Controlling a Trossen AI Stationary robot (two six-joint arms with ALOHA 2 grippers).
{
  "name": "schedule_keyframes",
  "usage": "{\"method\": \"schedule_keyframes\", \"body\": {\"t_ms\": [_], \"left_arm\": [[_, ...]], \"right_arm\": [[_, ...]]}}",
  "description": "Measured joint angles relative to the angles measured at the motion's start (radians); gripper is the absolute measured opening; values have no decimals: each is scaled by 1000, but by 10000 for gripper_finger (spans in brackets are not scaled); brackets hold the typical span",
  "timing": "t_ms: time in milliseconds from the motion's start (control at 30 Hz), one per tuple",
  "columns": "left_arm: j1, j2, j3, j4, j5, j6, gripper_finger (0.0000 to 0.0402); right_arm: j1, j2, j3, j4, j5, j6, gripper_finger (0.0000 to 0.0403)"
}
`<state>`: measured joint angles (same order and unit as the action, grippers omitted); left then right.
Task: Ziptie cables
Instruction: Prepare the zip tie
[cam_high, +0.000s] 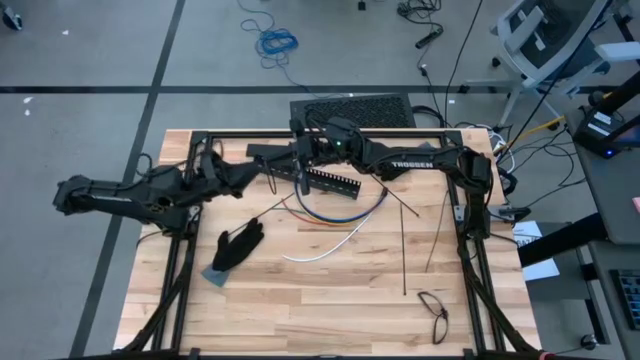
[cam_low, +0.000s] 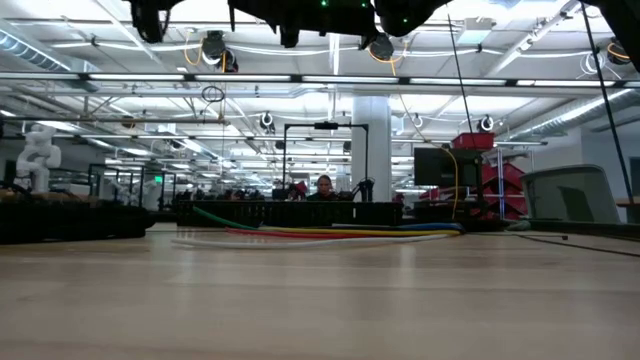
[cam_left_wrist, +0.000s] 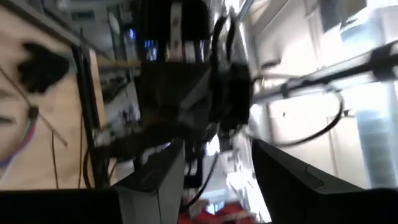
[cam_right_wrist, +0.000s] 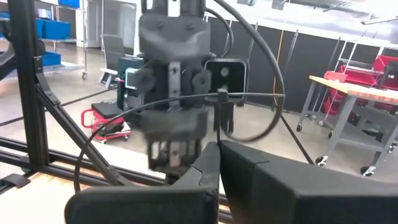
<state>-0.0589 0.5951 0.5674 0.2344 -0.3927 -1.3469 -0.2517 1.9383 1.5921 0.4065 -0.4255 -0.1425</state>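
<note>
Overhead view: both arms meet at upper centre of the bench (cam_high: 330, 300), left gripper (cam_high: 250, 170) facing right gripper (cam_high: 305, 150) above a black slotted bar (cam_high: 330, 182). The cables (cam_high: 345, 212) arc just below it; a black glove (cam_high: 238, 247) lies lower left, thin black strips (cam_high: 404, 245) and eyeglasses (cam_high: 434, 312) to the right.

Low view: cables (cam_low: 340, 232) lie flat at mid-frame, before the bar (cam_low: 290, 213).

Left wrist view: jaws part-open, nothing visibly between them; the opposite arm fills the upper middle.

Right wrist view: jaws closed, pinching a thin black strip (cam_right_wrist: 186, 99).
</note>
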Motion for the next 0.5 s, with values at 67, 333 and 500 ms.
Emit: {"method": "schedule_keyframes", "body": {"t_ms": [67,333,500], "left_arm": [[0,-38,0,-25,-18,26,183],[3,-128,0,-127,-88,33,183],[37,-104,0,-144,-72,93,183]], "right_arm": [[-3,0,0,0,0,2,0],[-4,1,0,-9,-22,11,0],[11,1,0,-8,-23,63,0]]}}
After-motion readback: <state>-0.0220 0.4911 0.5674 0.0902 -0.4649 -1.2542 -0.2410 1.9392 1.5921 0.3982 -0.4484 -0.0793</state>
